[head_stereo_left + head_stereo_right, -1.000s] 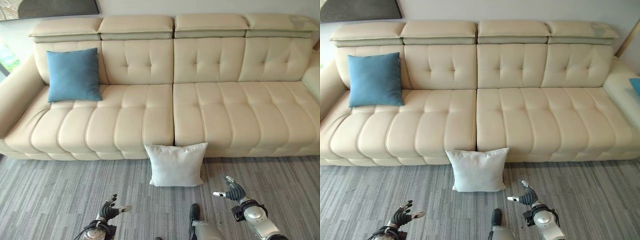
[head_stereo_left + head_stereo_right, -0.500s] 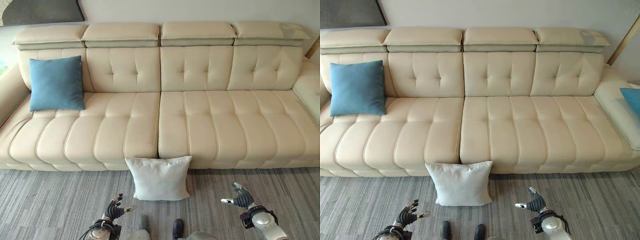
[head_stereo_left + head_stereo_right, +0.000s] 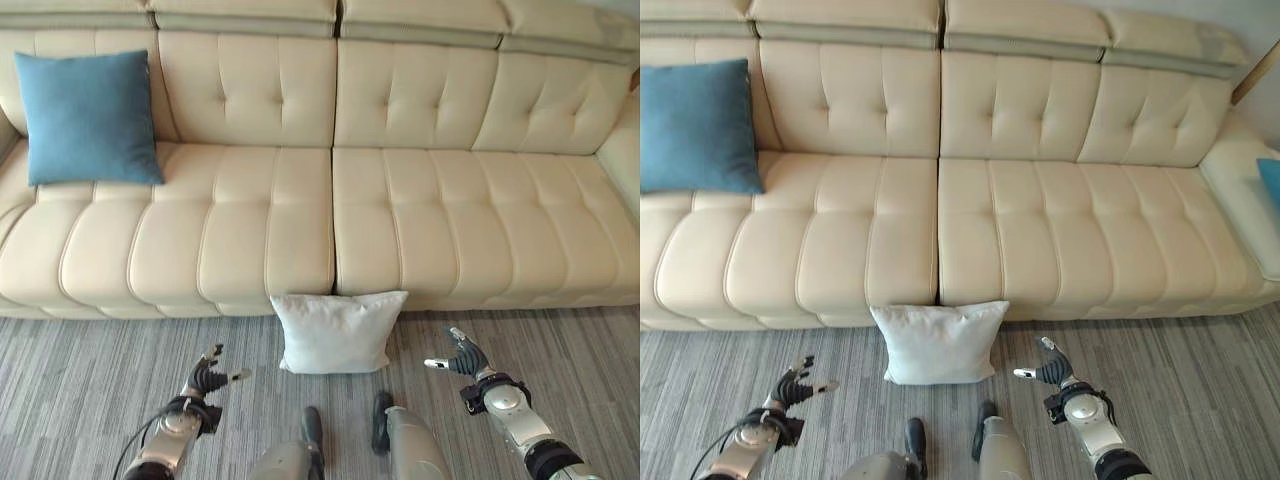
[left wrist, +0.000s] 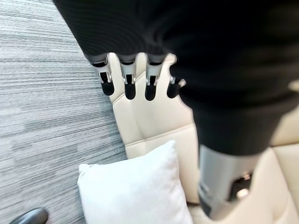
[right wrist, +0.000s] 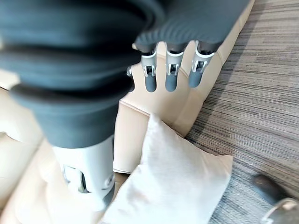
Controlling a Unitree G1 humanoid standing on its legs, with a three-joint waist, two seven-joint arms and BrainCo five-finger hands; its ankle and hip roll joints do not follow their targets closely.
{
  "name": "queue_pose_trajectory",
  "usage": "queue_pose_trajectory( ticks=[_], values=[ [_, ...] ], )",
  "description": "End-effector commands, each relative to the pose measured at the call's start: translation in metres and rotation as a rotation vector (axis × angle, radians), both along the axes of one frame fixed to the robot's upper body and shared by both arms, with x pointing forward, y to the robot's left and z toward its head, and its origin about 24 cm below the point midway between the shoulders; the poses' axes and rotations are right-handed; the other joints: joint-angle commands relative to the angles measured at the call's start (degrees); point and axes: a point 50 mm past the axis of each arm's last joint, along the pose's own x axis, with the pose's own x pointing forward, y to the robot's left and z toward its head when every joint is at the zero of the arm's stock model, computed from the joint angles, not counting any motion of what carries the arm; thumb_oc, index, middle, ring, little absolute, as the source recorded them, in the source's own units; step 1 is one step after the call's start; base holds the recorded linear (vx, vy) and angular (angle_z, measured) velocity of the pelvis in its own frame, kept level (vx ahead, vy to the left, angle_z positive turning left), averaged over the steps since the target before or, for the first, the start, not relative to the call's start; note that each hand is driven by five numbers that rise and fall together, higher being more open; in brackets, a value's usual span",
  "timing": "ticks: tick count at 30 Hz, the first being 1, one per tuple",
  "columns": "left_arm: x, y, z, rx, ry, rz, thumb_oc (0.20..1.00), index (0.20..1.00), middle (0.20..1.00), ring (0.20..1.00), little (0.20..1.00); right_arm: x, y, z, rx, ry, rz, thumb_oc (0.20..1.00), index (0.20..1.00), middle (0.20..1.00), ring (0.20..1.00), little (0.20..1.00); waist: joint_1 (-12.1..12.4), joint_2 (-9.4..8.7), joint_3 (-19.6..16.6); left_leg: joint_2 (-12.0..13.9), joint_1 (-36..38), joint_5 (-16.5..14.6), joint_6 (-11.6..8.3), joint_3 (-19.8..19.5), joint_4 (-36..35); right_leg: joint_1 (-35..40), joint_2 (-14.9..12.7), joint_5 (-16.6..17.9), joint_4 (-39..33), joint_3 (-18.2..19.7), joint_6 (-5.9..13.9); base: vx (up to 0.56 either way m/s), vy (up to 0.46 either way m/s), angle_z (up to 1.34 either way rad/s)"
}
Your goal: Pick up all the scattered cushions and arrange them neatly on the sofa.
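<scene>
Both arms reach forward low, the left hand [image 3: 207, 377] and right hand [image 3: 462, 358] empty with fingers relaxed.

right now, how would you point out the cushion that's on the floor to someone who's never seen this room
Start at the long cream sofa and find the middle seam where its two seat halves meet. Follow it down to the grey striped floor: the white cushion leans upright against the sofa's front there. The blue cushion sits up on the sofa's left end.

bare carpet [image 3: 90, 370] flanks the white cushion [image 3: 337, 332] leaning on the sofa's [image 3: 330, 230] front edge; blue cushion [image 3: 87, 117] fills its left end.
</scene>
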Motion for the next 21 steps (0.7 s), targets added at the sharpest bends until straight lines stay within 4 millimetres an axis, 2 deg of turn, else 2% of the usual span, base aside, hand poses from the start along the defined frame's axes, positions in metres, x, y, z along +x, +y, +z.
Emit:
queue_pose_trajectory(
  ticks=[1,3,4,6,8,9,10,11,12,14,15,17,18,21],
  values=[
    [0.017,0.0,0.019,-0.061,-0.155,0.082,1.0,1.0,1.0,1.0,1.0,0.017,-0.016,0.017,-0.041,-0.084,-0.059,1.0,1.0,1.0,1.0,1.0,0.24,0.12,-0.1,4.91,-8.14,-7.48,-2.81,-2.71,13.75,1.79,-0.66,2.87,-1.86,0.74,2.11,-0.23,-0.283,0.75],
    [0.033,0.0,0.031,-0.071,-0.207,0.103,1.0,1.0,1.0,1.0,1.0,0.03,-0.021,0.027,-0.036,-0.118,-0.107,1.0,1.0,1.0,1.0,1.0,-0.03,0.19,0.8,5.09,-12.98,-7.07,-3.09,-3.24,16.32,-2.09,-0.52,2.21,-0.3,-0.08,1.44,-0.09,-0.137,0.4],
    [0.042,0.0,0.039,-0.076,-0.239,0.115,1.0,1.0,1.0,1.0,1.0,0.039,-0.023,0.037,-0.037,-0.153,-0.123,1.0,1.0,1.0,1.0,1.0,-0.19,0.62,1.27,5.38,-14.58,-8.53,-3.55,-3.78,17.41,-3.8,-0.11,0.19,1.21,-0.09,1.76,-0.07,-0.11,0.05],
    [0.059,0.001,0.055,-0.084,-0.294,0.127,1.0,1.0,1.0,1.0,1.0,0.057,-0.027,0.055,-0.052,-0.204,-0.146,1.0,1.0,1.0,1.0,1.0,-0.6,0.72,2.06,6.05,-19.76,-8.57,-3.72,-4.02,19.88,-8.94,-0.1,-0.51,3.72,0.05,1.32,-0.12,-0.093,-0.03],
    [0.078,0.012,0.078,-0.075,-0.351,0.178,1.0,1.0,1.0,1.0,1.0,0.079,-0.031,0.08,-0.074,-0.265,-0.182,1.0,1.0,1.0,1.0,1.0,-1.08,0.94,2.65,6.61,-25.33,-8.63,-3.81,-4.13,22.22,-14.51,-0.17,-1.35,6.46,0.32,1.03,-0.14,-0.056,0.02],
    [0.078,0.012,0.078,-0.076,-0.353,0.178,1.0,1.0,1.0,1.0,1.0,0.08,-0.031,0.08,-0.073,-0.266,-0.182,1.0,1.0,1.0,1.0,1.0,-1.12,0.95,2.54,6.62,-25.65,-8.69,-3.81,-4.14,22.39,-14.82,-0.18,-1.41,6.62,0.33,1.02,-0.15,-0.035,0.01],
    [0.097,0.014,0.103,-0.094,-0.418,0.206,1.0,1.0,1.0,1.0,1.0,0.099,-0.037,0.107,-0.087,-0.323,-0.224,1.0,1.0,1.0,1.0,1.0,-1.23,1.43,3.28,7.13,-31.33,-8.95,-3.81,-4.32,25.58,-20.24,-0.6,-2.29,9.77,0.72,0.62,-0.09,-0.021,0.04],
    [0.098,0.014,0.103,-0.094,-0.419,0.206,1.0,1.0,1.0,1.0,1.0,0.099,-0.037,0.108,-0.087,-0.325,-0.224,1.0,1.0,1.0,1.0,1.0,-1.26,1.45,3.17,7.14,-31.62,-9.0,-3.81,-4.34,25.73,-20.5,-0.6,-2.33,9.89,0.71,0.61,-0.14,-0.031,0.0],
    [0.104,0.02,0.115,-0.092,-0.449,0.231,1.0,1.0,1.0,1.0,1.0,0.108,-0.04,0.122,-0.096,-0.349,-0.246,1.0,1.0,1.0,1.0,1.0,-1.3,1.73,3.51,7.26,-34.41,-9.24,-3.77,-4.63,27.06,-23.68,-0.54,-2.88,12.21,0.89,0.44,-0.08,-0.01,-0.04],
    [0.115,0.02,0.135,-0.091,-0.495,0.231,1.0,1.0,1.0,1.0,1.0,0.123,-0.035,0.148,-0.074,-0.411,-0.264,1.0,1.0,1.0,1.0,1.0,-1.4,2.31,3.4,7.73,-40.57,-10.14,-3.63,-4.88,30.91,-29.92,-0.59,-3.9,15.88,1.63,0.13,-0.1,-0.01,-0.02],
    [0.128,0.019,0.159,-0.08,-0.544,0.224,1.0,1.0,1.0,1.0,1.0,0.14,-0.022,0.18,-0.045,-0.492,-0.266,1.0,1.0,1.0,1.0,1.0,-1.39,2.87,3.09,8.25,-49.0,-10.89,-3.4,-5.46,35.9,-37.68,-0.71,-4.91,20.5,2.64,-0.28,-0.08,-0.005,0.02],
    [0.132,0.018,0.165,-0.072,-0.555,0.216,1.0,1.0,1.0,1.0,1.0,0.144,-0.018,0.188,-0.032,-0.512,-0.263,1.0,1.0,1.0,1.0,1.0,-1.51,3.06,2.76,8.23,-51.28,-11.12,-3.37,-5.61,37.09,-39.97,-0.7,-5.29,21.78,3.04,-0.44,-0.03,-0.003,-0.04],
    [0.144,0.005,0.187,-0.039,-0.595,0.161,1.0,1.0,1.0,1.0,1.0,0.153,-0.004,0.208,-0.006,-0.563,-0.249,1.0,1.0,1.0,1.0,1.0,-1.48,3.68,2.59,7.55,-55.35,-11.52,-3.18,-5.97,39.78,-44.05,-0.63,-6.06,24.89,3.54,-0.86,0.01,0.006,-0.03],
    [0.159,-0.017,0.209,0.0,-0.626,0.076,1.0,1.0,1.0,1.0,1.0,0.162,0.023,0.227,0.059,-0.606,-0.208,1.0,1.0,1.0,1.0,1.0,-1.29,4.45,2.31,6.74,-60.09,-12.1,-2.78,-6.2,42.68,-48.73,-0.69,-7.04,28.21,4.03,-1.46,0.01,0.005,0.06]
  ],
)
